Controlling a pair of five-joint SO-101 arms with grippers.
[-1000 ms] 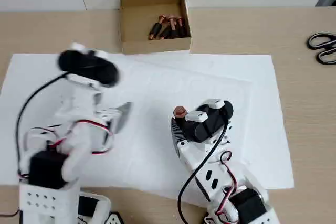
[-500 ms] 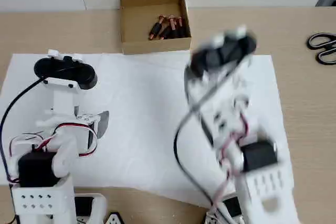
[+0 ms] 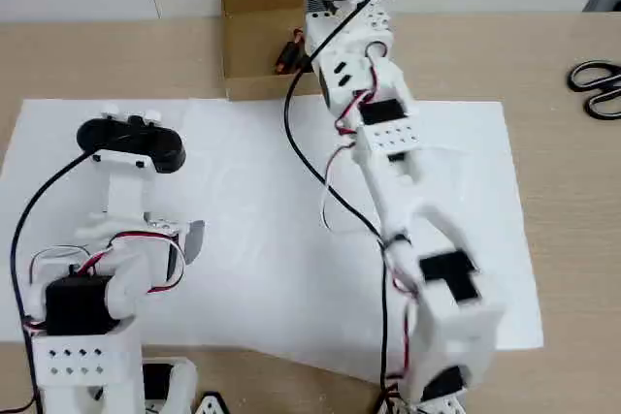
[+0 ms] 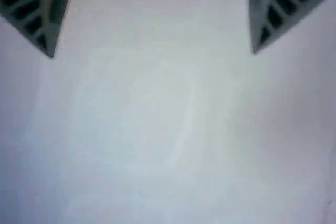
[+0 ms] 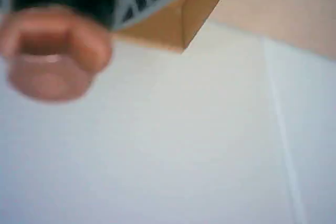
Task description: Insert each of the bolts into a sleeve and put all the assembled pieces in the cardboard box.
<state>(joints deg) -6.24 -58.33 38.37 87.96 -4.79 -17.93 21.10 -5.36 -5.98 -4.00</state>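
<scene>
At the far edge of the worktop (image 3: 116, 55), just beyond the white paper sheet (image 3: 262, 239): the cardboard box (image 3: 254, 38), shallow, open-topped, plain brown. Well off to one side of the box, on bare wood: black-handled scissors (image 3: 597, 84).

Inside the box, partly covered from above: a few finished pieces (image 3: 289, 53), dark sleeves with copper-coloured ends, lying on their sides.

Stretched across the sheet to the box: the right arm (image 3: 388, 143), with its wrist covering the scissors-side half of the box. Clamped in the jaws of the right gripper (image 5: 100, 3): one assembled piece (image 5: 52, 51), showing a rounded copper-pink bolt head under a black sleeve (blurred, so no finer detail to tell). Just behind those jaws, a brown corner of the box, its edge sharp against the pale surface around it. Over the opening or beside the wall: cannot tell.

Well back from the box, on the side away from the scissors: the left arm (image 3: 121, 230), folded up over the sheet. Aimed down at bare paper: the left gripper (image 4: 152, 50), grey ribbed jaws spread wide, well apart from the box and from the pieces in it.
</scene>
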